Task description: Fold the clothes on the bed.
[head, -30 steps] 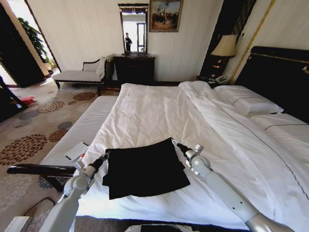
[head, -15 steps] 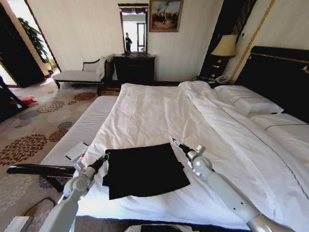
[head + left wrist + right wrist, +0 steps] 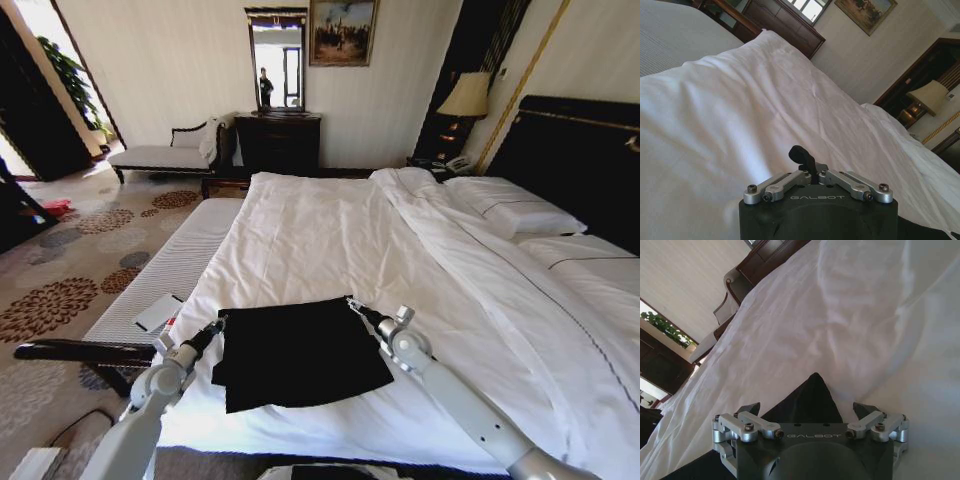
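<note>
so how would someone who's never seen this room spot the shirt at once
Start at the large white-sheeted bed with the dark wooden headboard and look to its near end. There the black cotton T-shirt lies in a flat, folded rectangle on the white duvet, between the left gripper and the right gripper. It is the only dark thing on the white bedding.

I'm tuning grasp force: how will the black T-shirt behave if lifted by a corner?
The black T-shirt lies flat with soft uneven edges, so it is probably floppy and will drape. It looks thin, likely light. Resting on the smooth white duvet, it may slide when pushed.
</note>
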Available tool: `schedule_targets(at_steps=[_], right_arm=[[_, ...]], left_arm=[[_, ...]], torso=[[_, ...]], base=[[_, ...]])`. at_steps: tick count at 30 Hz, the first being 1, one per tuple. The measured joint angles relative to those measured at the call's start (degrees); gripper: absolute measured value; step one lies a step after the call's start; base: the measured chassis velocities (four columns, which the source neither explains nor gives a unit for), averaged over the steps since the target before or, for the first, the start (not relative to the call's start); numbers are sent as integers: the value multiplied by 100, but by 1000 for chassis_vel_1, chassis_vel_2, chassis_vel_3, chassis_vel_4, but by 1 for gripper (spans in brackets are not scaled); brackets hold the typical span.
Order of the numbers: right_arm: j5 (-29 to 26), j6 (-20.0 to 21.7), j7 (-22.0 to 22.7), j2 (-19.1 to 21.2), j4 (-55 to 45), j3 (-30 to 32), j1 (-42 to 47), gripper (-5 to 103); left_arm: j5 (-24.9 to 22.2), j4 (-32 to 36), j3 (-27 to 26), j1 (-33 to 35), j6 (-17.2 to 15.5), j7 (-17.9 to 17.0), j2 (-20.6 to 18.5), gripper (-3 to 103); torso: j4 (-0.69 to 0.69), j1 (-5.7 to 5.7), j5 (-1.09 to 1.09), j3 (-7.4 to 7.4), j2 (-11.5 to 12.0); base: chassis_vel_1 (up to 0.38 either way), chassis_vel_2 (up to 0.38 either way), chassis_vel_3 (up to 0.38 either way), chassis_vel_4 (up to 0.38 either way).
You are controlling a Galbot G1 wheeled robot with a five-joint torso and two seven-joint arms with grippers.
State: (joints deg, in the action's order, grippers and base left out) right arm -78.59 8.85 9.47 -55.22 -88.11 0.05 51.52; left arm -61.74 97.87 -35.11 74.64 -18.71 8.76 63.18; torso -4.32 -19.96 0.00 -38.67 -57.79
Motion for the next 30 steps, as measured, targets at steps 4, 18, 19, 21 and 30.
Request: schedule_targets(at_steps=[4, 18, 19, 21, 30], right_arm=[[2, 0, -67, -50, 111, -40, -83, 100], [-11, -86, -378, -71, 145, -101, -153, 52], [-6, -97, -399, -66, 144, -100, -148, 47], [-1, -108, -419, -58, 144, -96, -140, 41], [145, -285, -684, -5, 154, -78, -104, 9]], left_arm=[[0, 0, -4, 0, 3, 0, 5, 1], [6, -2, -36, -11, 12, 4, -3, 1], [6, 0, -38, -13, 13, 4, -1, 1], [7, 3, -40, -17, 13, 4, -1, 1], [7, 38, -41, -60, 21, -1, 4, 1]], torso=[[1, 0, 0, 0, 0], [1, 0, 0, -1, 0], [0, 0, 0, -1, 0], [1, 0, 0, 0, 0], [1, 0, 0, 0, 0]], base=[[0, 0, 0, 0], [0, 0, 0, 0], [0, 0, 0, 0], [0, 0, 0, 0], [0, 0, 0, 0]])
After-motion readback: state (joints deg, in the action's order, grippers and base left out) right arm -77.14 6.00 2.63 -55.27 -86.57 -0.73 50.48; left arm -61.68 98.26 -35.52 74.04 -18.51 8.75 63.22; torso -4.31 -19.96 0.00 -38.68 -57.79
